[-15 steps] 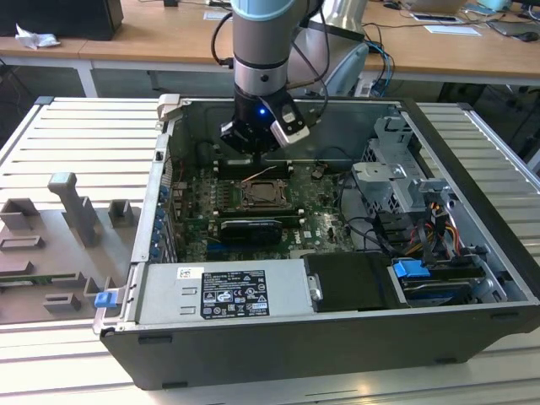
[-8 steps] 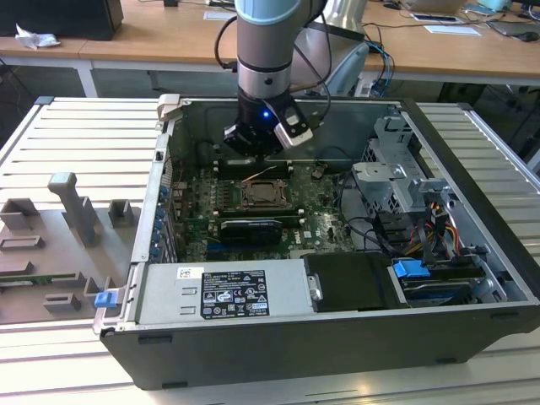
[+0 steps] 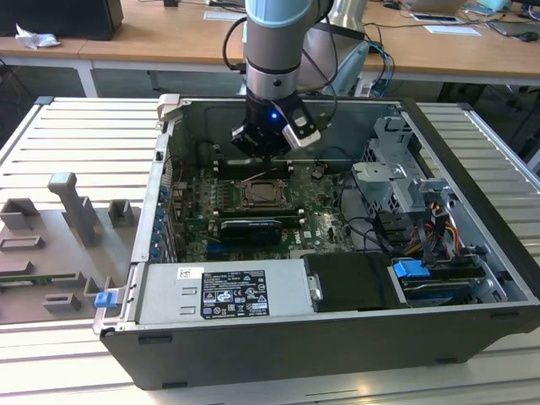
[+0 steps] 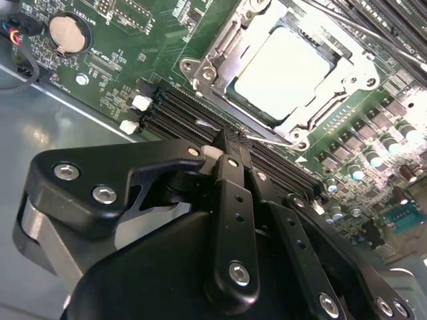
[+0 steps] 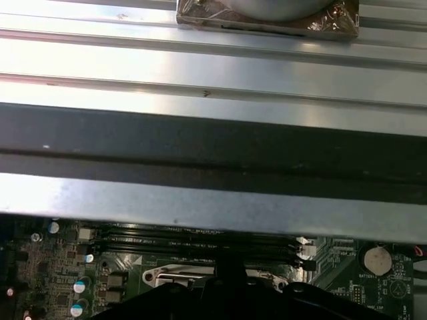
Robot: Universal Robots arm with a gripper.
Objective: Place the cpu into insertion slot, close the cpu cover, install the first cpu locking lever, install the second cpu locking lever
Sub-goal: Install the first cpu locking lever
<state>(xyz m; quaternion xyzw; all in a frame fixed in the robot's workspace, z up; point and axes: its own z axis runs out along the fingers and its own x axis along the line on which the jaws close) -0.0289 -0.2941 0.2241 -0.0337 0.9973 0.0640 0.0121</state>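
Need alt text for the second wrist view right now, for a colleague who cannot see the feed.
The cpu sits in the insertion slot with the silver cpu cover closed around it on the green motherboard. The black gripper hangs close in front, fingers together, above the black memory slots.

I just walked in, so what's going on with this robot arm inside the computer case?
The arm's gripper hangs low over the green motherboard, beside the insertion slot. The cpu already sits in the slot, and the cpu cover lies down flat around it. The gripper's tip is at a thin wire lever beside the slot.
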